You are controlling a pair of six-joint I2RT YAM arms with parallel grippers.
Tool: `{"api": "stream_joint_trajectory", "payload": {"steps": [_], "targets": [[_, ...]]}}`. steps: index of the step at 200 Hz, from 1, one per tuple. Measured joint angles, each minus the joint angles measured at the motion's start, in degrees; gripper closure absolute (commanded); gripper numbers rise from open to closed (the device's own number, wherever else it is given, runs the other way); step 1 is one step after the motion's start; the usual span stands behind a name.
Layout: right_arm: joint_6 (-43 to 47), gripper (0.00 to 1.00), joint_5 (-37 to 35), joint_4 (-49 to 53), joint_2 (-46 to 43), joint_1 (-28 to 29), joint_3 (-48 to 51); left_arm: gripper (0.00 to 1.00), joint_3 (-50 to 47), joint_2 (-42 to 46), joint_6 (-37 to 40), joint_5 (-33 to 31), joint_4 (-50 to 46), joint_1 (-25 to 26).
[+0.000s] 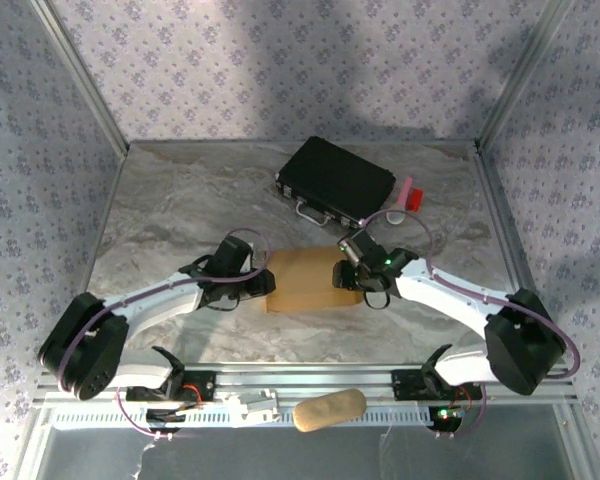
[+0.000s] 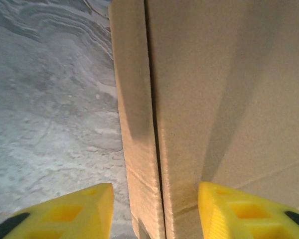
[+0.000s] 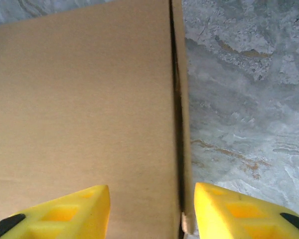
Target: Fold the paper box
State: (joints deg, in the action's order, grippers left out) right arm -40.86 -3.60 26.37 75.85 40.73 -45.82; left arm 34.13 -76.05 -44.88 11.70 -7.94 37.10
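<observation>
The tan-brown paper box (image 1: pixel 310 282) lies flat at the table's middle, between my two grippers. At its left edge sits my left gripper (image 1: pixel 261 281), open. In the left wrist view its yellow fingers (image 2: pixel 84 209) straddle the box's upright left side wall (image 2: pixel 134 109), with a dark seam between that wall and the top panel (image 2: pixel 224 84). My right gripper (image 1: pixel 359 279) is open at the right edge. Its fingers (image 3: pixel 234 211) straddle the narrow right side wall (image 3: pixel 182 124) beside the top panel (image 3: pixel 79 99). Neither pair of fingers squeezes the cardboard.
A black case with metal trim (image 1: pixel 335 180) lies behind the box, close to the right arm. A small red and pink object (image 1: pixel 412 195) sits to its right. A tan oblong object (image 1: pixel 330 410) rests on the front rail. Patterned walls close in the marbled table (image 1: pixel 160 210).
</observation>
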Motion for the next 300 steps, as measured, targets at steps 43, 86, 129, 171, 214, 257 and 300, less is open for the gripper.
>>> {"api": "stream_joint_trajectory", "payload": {"steps": [43,86,129,171,214,257,300], "targets": [[2.9,0.33,8.2,-5.3,-2.1,-6.4,7.0,0.69,-1.3,-1.2,-0.3,1.0,4.7,-0.2],[5.9,0.23,17.3,-10.3,-2.1,-12.6,11.6,0.77,-3.0,-1.2,-0.4,2.0,7.9,-1.6],[7.7,0.19,27.8,-16.9,-1.8,-15.6,13.8,0.84,-5.7,-1.1,-0.3,5.1,13.1,-4.9],[7.3,0.18,36.9,-25.4,1.6,-18.2,16.4,0.88,-7.8,-1.4,-0.2,7.3,17.6,-6.9],[4.3,0.18,44.2,-34.4,7.4,-19.9,16.9,0.9,-8.7,-1.7,-0.2,7.8,20.2,-8.3],[-2.3,0.23,48.5,-41.7,12.7,-20.8,15.7,0.91,-8.7,-1.7,-0.1,5.5,20.9,-9.5],[-8.6,0.28,50.0,-49.8,16.9,-20.8,15.3,0.93,-8.8,-1.7,-0.2,3.8,21.8,-11.4]]}}
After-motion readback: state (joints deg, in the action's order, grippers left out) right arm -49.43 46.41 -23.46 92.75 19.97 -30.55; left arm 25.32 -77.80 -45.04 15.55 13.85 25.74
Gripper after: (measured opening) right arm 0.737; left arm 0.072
